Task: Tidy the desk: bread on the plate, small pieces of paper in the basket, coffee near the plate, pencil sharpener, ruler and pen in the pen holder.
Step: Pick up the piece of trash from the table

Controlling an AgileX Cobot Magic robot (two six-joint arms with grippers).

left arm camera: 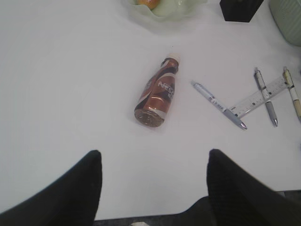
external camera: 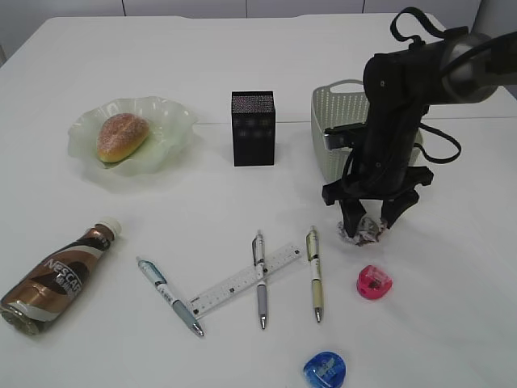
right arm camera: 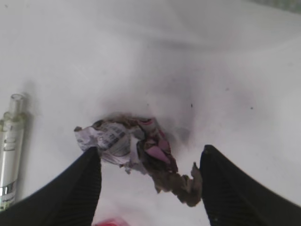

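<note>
- The crumpled paper scrap [right arm camera: 136,150] lies on the white table [external camera: 452,323], between the spread fingers of my right gripper [external camera: 370,220]; the jaws stand wide on either side of it and have not closed on it.
- In the right wrist view the scrap's long axis runs from upper left to lower right; its print is too creased to read, and I cannot tell whether either finger touches it.
- A pink pencil sharpener [external camera: 374,281] sits just in front of the scrap; a blue pencil sharpener [external camera: 325,369] lies nearer the table's front edge.
- The mesh basket [external camera: 331,121] stands behind my right arm, which hides part of it.
- Three pens lie pointing toward the camera: a cream pen [external camera: 313,273], a grey pen [external camera: 260,279] resting across the clear ruler [external camera: 234,283], and a blue-white pen [external camera: 170,295].
- The black pen holder [external camera: 253,128] stands upright at centre.
- The bread [external camera: 122,136] is on the plate [external camera: 174,121].
- The coffee bottle [left arm camera: 157,94] lies on its side, cap toward the plate.
- My left gripper [left arm camera: 153,188] hangs wide open, empty, over bare table.
</note>
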